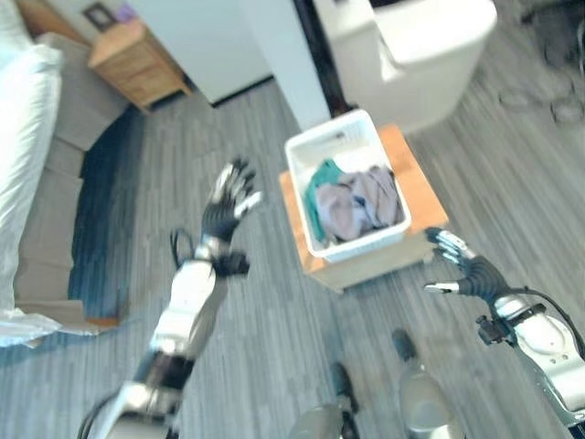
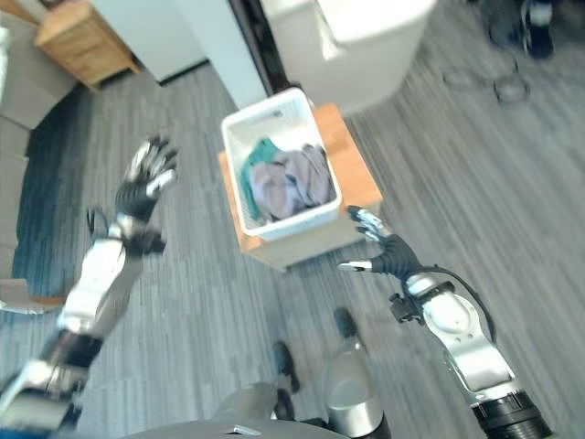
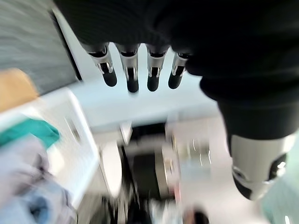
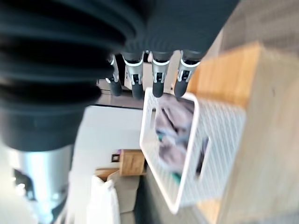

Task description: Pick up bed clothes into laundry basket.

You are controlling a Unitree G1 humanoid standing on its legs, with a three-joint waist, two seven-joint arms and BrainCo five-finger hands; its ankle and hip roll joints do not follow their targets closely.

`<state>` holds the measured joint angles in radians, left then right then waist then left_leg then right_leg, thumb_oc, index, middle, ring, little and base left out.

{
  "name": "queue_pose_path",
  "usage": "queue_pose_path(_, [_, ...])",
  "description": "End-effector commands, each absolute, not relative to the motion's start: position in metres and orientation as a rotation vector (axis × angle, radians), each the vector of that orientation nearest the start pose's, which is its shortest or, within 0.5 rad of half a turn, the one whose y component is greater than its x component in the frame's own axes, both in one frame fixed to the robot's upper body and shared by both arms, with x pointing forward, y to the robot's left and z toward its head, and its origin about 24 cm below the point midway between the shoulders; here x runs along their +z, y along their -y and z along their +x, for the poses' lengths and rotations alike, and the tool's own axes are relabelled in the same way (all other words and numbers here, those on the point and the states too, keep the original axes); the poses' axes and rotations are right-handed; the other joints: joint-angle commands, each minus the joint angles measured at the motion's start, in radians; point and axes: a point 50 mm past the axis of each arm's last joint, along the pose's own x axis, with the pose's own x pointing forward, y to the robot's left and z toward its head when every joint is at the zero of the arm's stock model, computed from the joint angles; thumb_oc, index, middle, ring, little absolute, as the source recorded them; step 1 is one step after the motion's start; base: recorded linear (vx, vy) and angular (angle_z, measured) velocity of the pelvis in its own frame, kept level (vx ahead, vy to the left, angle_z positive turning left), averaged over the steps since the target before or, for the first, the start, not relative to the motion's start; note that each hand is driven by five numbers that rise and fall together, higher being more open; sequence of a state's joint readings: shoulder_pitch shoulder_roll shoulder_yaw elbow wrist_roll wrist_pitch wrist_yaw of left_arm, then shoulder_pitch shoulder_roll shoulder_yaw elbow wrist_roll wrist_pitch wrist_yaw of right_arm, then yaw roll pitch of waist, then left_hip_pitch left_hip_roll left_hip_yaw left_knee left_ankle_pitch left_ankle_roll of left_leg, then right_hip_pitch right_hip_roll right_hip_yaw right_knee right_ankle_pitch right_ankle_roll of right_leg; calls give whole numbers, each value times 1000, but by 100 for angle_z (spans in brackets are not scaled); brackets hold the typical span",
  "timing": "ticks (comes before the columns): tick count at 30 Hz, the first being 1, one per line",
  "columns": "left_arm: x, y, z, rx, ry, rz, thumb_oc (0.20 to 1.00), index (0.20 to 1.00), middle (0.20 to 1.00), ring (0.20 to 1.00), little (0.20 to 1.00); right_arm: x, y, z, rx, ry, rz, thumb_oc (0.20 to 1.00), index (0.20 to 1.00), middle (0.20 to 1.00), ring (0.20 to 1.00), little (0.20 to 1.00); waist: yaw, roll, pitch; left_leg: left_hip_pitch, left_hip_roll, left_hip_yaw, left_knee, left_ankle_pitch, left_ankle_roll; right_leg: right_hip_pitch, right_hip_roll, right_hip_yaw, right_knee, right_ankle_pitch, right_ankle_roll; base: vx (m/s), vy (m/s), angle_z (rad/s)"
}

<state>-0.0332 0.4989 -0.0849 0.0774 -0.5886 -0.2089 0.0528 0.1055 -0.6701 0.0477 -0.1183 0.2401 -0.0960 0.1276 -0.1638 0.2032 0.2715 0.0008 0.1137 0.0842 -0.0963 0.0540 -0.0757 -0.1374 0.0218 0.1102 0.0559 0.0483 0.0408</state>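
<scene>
On grey plank floor, a slatted white laundry basket (image 1: 352, 247) holds crumpled clothes (image 1: 355, 201); each robot hand (image 1: 228, 197) (image 1: 466, 270) splayed, empty.

laundry basket (image 1: 349, 187): white plastic, smooth, walls pierced with small holes
clothes (image 1: 356, 203): soft crumpled cloth, matt; teal, beige and grey pieces
stand (image 1: 422, 197) under basket: pale wood, smooth, matt
floor (image 1: 265, 302): grey wood-look planks, low sheen
nightstand (image 1: 137, 62): light wood, matt
bedding (image 1: 23, 137): white cloth, soft folds
left hand (image 1: 228, 203), right hand (image 1: 462, 265): silver metal-look fingers, dark matt tips, dark ribbed cover
</scene>
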Motion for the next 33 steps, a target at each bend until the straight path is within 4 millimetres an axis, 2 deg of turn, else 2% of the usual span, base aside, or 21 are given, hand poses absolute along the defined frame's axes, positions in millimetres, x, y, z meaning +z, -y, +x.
queue_pose_path(1, [49, -254, 225, 89, 78, -205, 1000, 1000, 1000, 1000, 1000, 73, 230, 223, 255, 52, -399, 1000, 1000, 1000, 1000, 1000, 34, -99, -116, 66, -31, -59, 9, -43, 0, 128, -57, -51, -91, -41, 34, 19, 21, 40])
queue_pose_path(4, [19, -242, 203, 115, -23, -336, 1000, 1000, 1000, 1000, 1000, 65, 223, 224, 276, 31, -334, 1000, 1000, 1000, 1000, 1000, 73, -136, -149, 74, -35, -93, 11, -52, 9, 154, -66, -82, -92, -47, 37, -6, 40, 57])
queue_pose_path(5, [19, -243, 202, 115, -24, -336, 1000, 1000, 1000, 1000, 1000, 65, 222, 224, 277, 31, -334, 1000, 1000, 1000, 1000, 1000, 71, -136, -149, 74, -35, -93, 11, -52, 10, 155, -67, -83, -93, -47, 37, -28, 33, 53])
queue_pose_path(9, [-1, -213, 190, 80, -110, -492, 1000, 1000, 1000, 1000, 1000, 57, 191, 228, 361, 30, -220, 1000, 1000, 1000, 1000, 1000, 111, -185, -175, 82, -50, -123, 19, -71, 31, 177, -82, -105, -91, -47, 46, -42, 57, 26])
queue_pose_path(13, [20, -212, 203, 10, -40, -400, 1000, 1000, 1000, 1000, 1000, 63, 173, 234, 425, 68, -211, 1000, 1000, 1000, 1000, 1000, 130, -211, -139, 65, -55, -116, 60, -88, 51, 129, -90, -106, -2, -47, 58, -163, 64, 5])
queue_pose_path(16, [28, -216, 210, -9, -19, -342, 1000, 1000, 1000, 1000, 1000, 63, 173, 234, 421, 76, -234, 1000, 1000, 1000, 1000, 1000, 130, -219, -104, 48, -50, -143, 70, -74, 61, 68, -57, -80, 127, -72, 75, -173, -8, -18])
queue_pose_path(18, [30, -224, 217, -5, -6, -242, 1000, 1000, 1000, 1000, 1000, 59, 185, 229, 370, 50, -270, 1000, 1000, 1000, 1000, 1000, 110, -208, -101, 6, -67, -257, 78, -37, 61, 63, 23, 72, 228, -128, 78, -153, -24, 41])
queue_pose_path(19, [30, -223, 217, -5, -6, -242, 1000, 1000, 1000, 1000, 1000, 59, 185, 229, 370, 50, -270, 1000, 1000, 1000, 1000, 1000, 107, -209, -102, 4, -69, -261, 80, -38, 61, 62, 22, 69, 230, -131, 78, -127, -52, 138])
queue_pose_path(20, [31, -226, 218, 16, 0, -223, 1000, 1000, 1000, 1000, 1000, 56, 189, 226, 350, 37, -242, 1000, 1000, 1000, 1000, 1000, 110, -206, -108, -22, -86, -315, 99, -22, 58, 84, 39, 101, 264, -146, 63, -95, -77, 182])
queue_pose_path(21, [31, -229, 217, 42, 6, -224, 1000, 1000, 1000, 1000, 1000, 51, 194, 223, 325, 13, -182, 1000, 1000, 1000, 1000, 1000, 125, -201, -121, -54, -112, -384, 103, 4, 47, 141, 69, 166, 224, -216, 19, -92, -75, 196])
queue_pose_path(22, [31, -229, 217, 43, 5, -224, 1000, 1000, 1000, 1000, 1000, 51, 194, 223, 325, 13, -181, 1000, 1000, 1000, 1000, 1000, 121, -202, -119, -52, -114, -387, 103, 5, 47, 146, 67, 163, 221, -217, 19, -314, -233, 207])
queue_pose_path(23, [23, -235, 208, 86, -16, -164, 1000, 1000, 1000, 1000, 1000, 51, 198, 226, 326, 11, -191, 1000, 1000, 1000, 1000, 1000, 188, -207, -116, -130, -151, -427, 106, 70, 18, 224, 39, 159, 74, -211, -12, -353, -278, 164])
queue_pose_path(25, [19, -236, 209, 138, -18, -216, 1000, 1000, 1000, 1000, 1000, 64, 200, 234, 349, 52, -240, 1000, 1000, 1000, 1000, 1000, 205, -202, -82, -175, -149, -447, 81, 146, -18, 236, 48, 139, 20, -189, -29, -379, -267, 144])
queue_pose_path(26, [19, -236, 210, 138, -16, -218, 1000, 1000, 1000, 1000, 1000, 64, 200, 234, 349, 53, -241, 1000, 1000, 1000, 1000, 1000, 203, -197, -84, -180, -145, -451, 79, 151, -20, 233, 52, 137, 16, -182, -29, -410, -152, 164])
queue_pose_path(27, [12, -224, 210, 124, -35, -297, 1000, 1000, 1000, 1000, 1000, 69, 210, 234, 310, 64, -220, 1000, 1000, 1000, 1000, 1000, 189, -219, -56, -222, -132, -303, 153, 101, 5, 212, 25, 77, 27, -169, -27, -274, -65, 148])
queue_pose_path(28, [12, -224, 210, 124, -35, -297, 1000, 1000, 1000, 1000, 1000, 69, 210, 234, 309, 64, -221, 1000, 1000, 1000, 1000, 1000, 190, -217, -58, -227, -130, -303, 155, 102, 5, 209, 27, 78, 26, -165, -27, -499, -108, 192])
queue_pose_path(29, [6, -217, 206, 90, -69, -310, 1000, 1000, 1000, 1000, 1000, 62, 219, 232, 247, 33, -182, 1000, 1000, 1000, 1000, 1000, 170, -244, -55, -197, -78, -154, 260, 18, 25, 187, -18, 1, 9, -139, -21, -250, -41, 156])
queue_pose_path(30, [6, -217, 206, 90, -69, -310, 1000, 1000, 1000, 1000, 1000, 62, 219, 232, 247, 33, -182, 1000, 1000, 1000, 1000, 1000, 169, -243, -57, -200, -77, -155, 260, 20, 24, 185, -17, 1, 8, -136, -21, -425, -61, 159])
queue_pose_path(31, [4, -214, 201, 64, -83, -311, 1000, 1000, 1000, 1000, 1000, 53, 223, 226, 193, 11, -89, 1000, 1000, 1000, 1000, 1000, 146, -259, -63, -151, -43, -94, 310, -38, 25, 180, -55, -70, -18, -114, -15, -192, -21, 112])
queue_pose_path(32, [4, -214, 201, 64, -83, -311, 1000, 1000, 1000, 1000, 1000, 53, 223, 226, 193, 12, -89, 1000, 1000, 1000, 1000, 1000, 145, -259, -65, -153, -43, -95, 307, -34, 25, 178, -55, -71, -20, -111, -15, -253, -13, 149])
queue_pose_path(33, [7, -213, 202, 55, -70, -314, 1000, 1000, 1000, 1000, 1000, 49, 223, 224, 171, 6, -29, 1000, 1000, 1000, 1000, 1000, 128, -262, -75, -117, -6, -50, 334, -47, 21, 174, -76, -117, -28, -101, -13, -161, 59, 147])
